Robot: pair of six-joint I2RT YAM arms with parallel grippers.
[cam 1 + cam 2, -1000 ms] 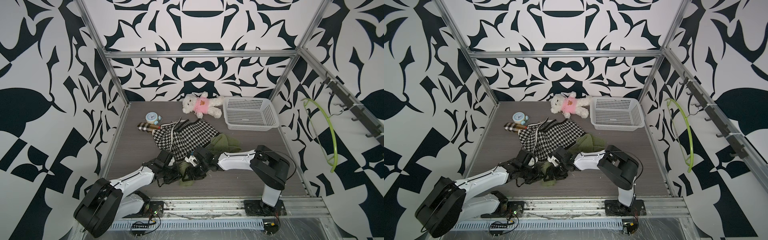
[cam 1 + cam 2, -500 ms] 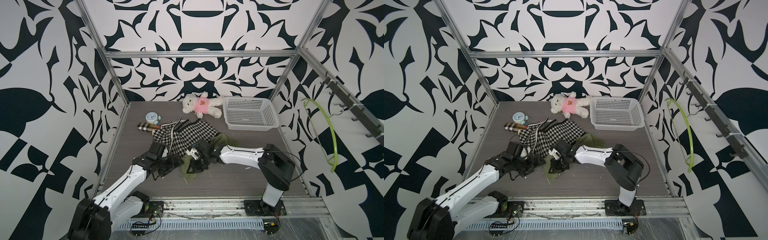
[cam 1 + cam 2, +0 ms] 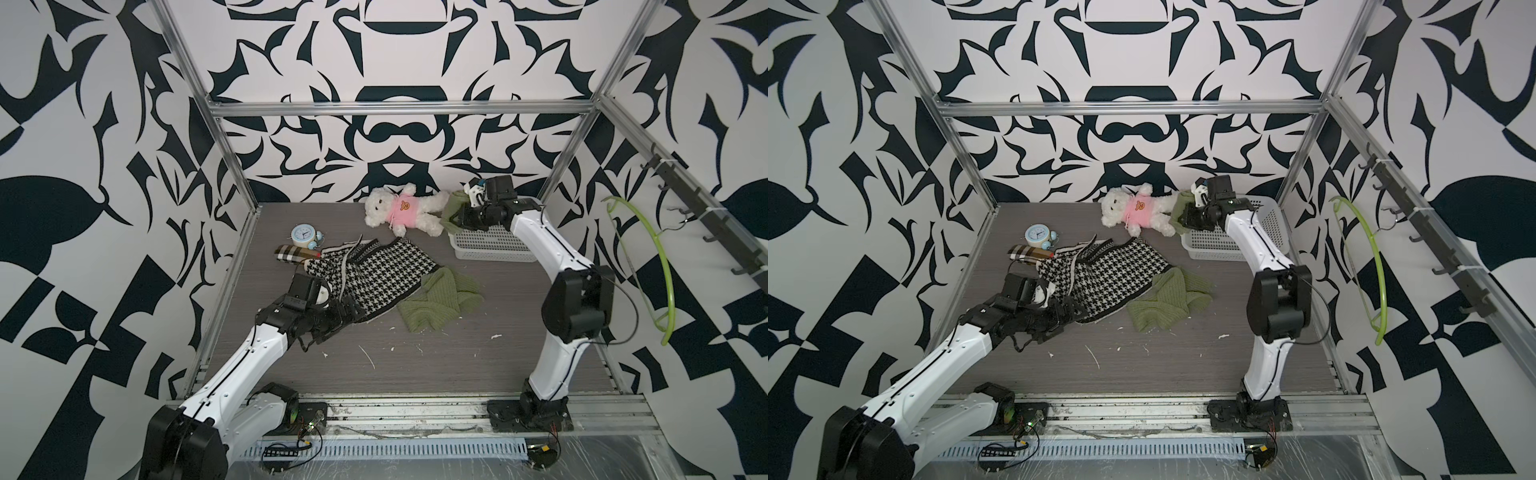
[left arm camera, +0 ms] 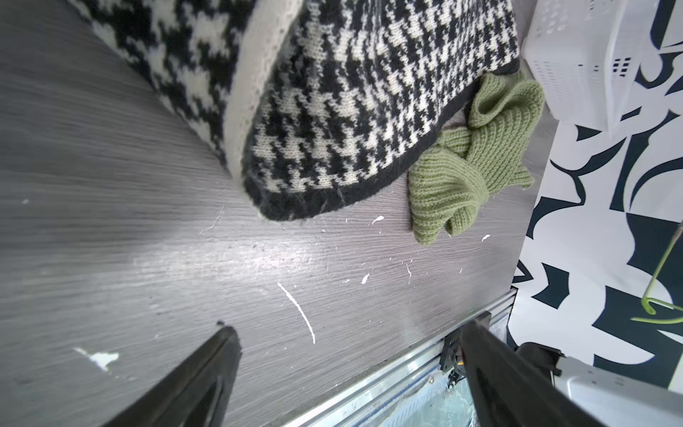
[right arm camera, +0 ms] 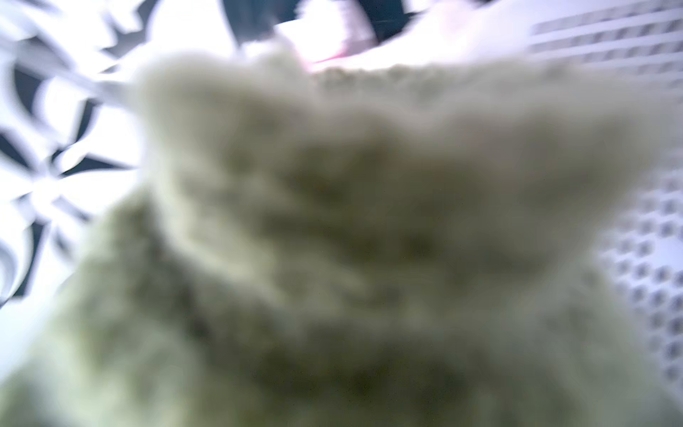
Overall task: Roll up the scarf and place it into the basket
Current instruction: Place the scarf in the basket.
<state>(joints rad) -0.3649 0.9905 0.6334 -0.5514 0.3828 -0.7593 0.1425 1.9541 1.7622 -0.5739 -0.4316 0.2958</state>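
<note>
R gripper [image 3: 462,219] is clamped on the green knit scarf [image 3: 450,210], bunched up and held at the end of the white basket [image 3: 494,250] nearest the teddy bear [image 3: 401,210]; can't tell if it touches the rim. R wrist cam shows mostly blurred green knit. L gripper [image 4: 349,327] has jaws spread wide w/ nothing between, low over the table [image 3: 436,361] by the corner of the houndstooth cloth [image 3: 374,274]. A 2nd green knit piece [image 3: 440,305] lies against that cloth.

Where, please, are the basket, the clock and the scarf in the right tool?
basket [image 3: 490,248]: in a top view, on its front wall.
clock [image 3: 302,235]: in a top view, on its dial.
scarf [image 3: 451,218]: in a top view, on the hanging bundle.
</note>
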